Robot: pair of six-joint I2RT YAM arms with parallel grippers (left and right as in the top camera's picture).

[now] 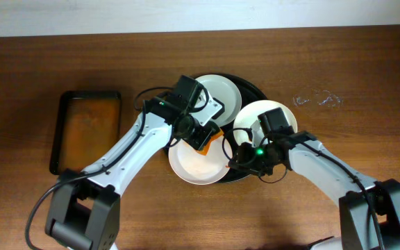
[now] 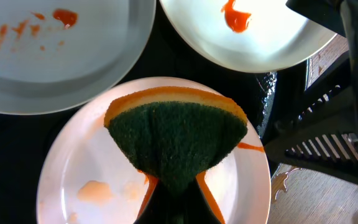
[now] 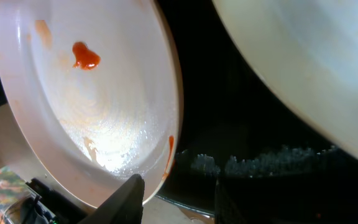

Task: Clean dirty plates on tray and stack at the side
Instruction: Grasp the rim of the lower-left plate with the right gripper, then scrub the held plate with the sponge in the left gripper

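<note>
Lower-ctr on tray (image 1: pixel 254 90), smeared plate (image 1: pixel 189 170) lies directly under L gripper (image 1: pixel 203 139), clamped on sponge (image 2: pixel 176 134) & nearer; R gripper (image 3: pixel 179 190), fingers apart, flanks its right rim.

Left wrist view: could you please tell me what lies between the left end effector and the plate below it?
A green-and-orange sponge, held by the left end effector, is above that plate, as the left wrist view shows.
</note>
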